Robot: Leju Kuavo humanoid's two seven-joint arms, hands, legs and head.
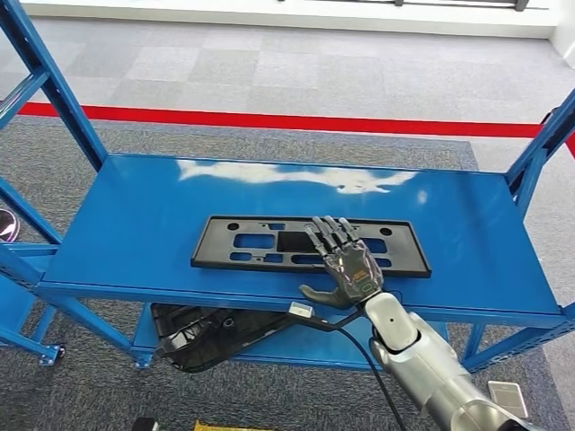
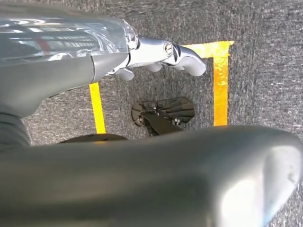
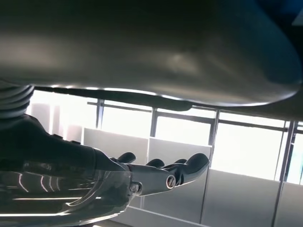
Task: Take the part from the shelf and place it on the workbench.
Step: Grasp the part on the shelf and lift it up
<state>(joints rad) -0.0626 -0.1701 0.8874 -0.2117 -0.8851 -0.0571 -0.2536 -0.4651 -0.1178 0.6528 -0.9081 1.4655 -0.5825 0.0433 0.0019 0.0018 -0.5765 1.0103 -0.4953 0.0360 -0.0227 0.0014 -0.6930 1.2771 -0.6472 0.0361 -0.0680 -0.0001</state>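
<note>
The flat black part point(image 1: 308, 245) lies on the shelf point(image 1: 136, 233) under the right hand point(image 1: 346, 268), whose fingers are spread, holding nothing. It looks stiff, light plastic; grip its near edge.

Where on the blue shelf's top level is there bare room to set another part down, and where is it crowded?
Bare blue shelf lies on both sides of the black part, out to the uprights, and in a wide strip behind it. The front middle is crowded: the right hand lies flat over the part's near right portion, beside the shelf's front edge.

Workshop — blue steel shelf point(image 1: 136, 224)
</note>
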